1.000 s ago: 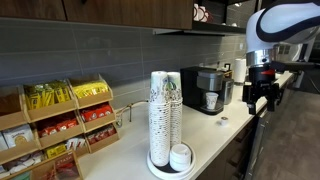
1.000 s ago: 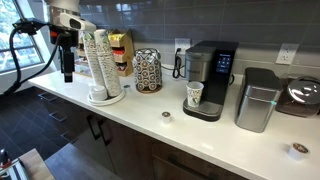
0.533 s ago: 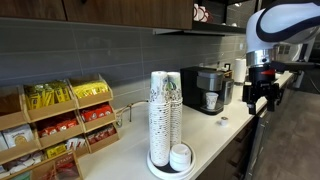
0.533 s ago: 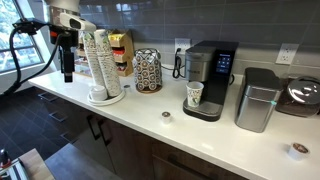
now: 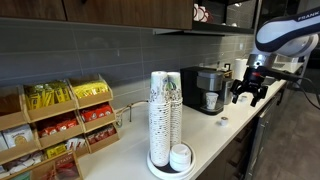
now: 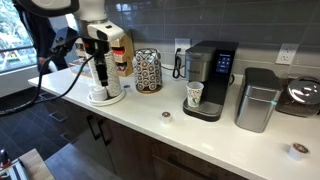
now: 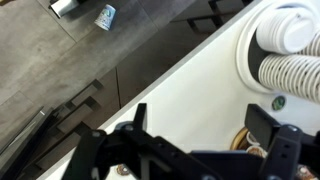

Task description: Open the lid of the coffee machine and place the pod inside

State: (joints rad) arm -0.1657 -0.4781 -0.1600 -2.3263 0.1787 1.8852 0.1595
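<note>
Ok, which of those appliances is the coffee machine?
From the tall paper-cup stack, follow the white counter past the round wire holder. The coffee machine is the black and silver box with a cup in its front bay; the plain silver unit beside it has none.

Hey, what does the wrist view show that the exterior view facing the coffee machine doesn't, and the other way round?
Only the wrist view: the gripper from above with its jaws open and empty, and the open rims of the paper-cup stacks. Only the exterior views: the coffee machine with its lid down, a paper cup in its bay, and a small round pod on the counter. Both: the paper-cup stacks, the white counter and the gripper near them.
</note>
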